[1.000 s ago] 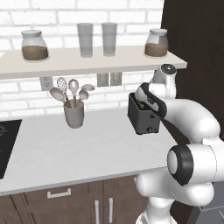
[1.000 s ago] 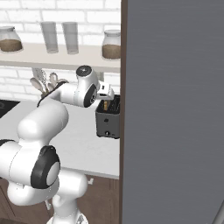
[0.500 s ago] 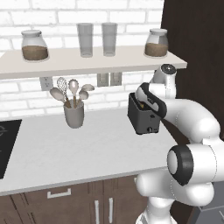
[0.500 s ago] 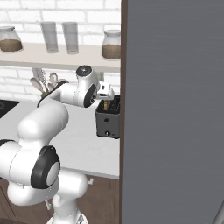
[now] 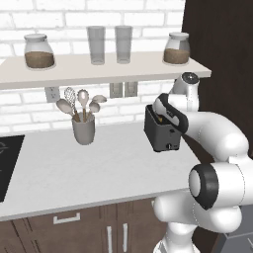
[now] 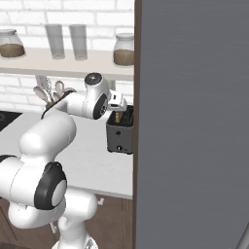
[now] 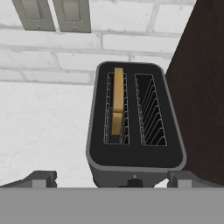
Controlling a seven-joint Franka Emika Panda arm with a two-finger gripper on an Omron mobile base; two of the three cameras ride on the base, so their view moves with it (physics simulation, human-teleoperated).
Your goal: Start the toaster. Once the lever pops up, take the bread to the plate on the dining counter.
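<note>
**Claw poised over the toaster**

Nothing has shifted since a second ago: the claw hangs just above the toaster with its fingers wide apart, gripping nothing. Bread stands in the left slot. The toaster sits on the bench hard against a dark tall cabinet on the right; a utensil pot stands well to the left, with jars on the shelf above.

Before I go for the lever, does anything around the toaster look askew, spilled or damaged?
Nothing stands out. The toaster sits upright and square on the counter, against the dark panel. The bread stands on edge in one slot; the other slot is empty. The gripper hangs open just above it, fingers clear of the casing.
</note>
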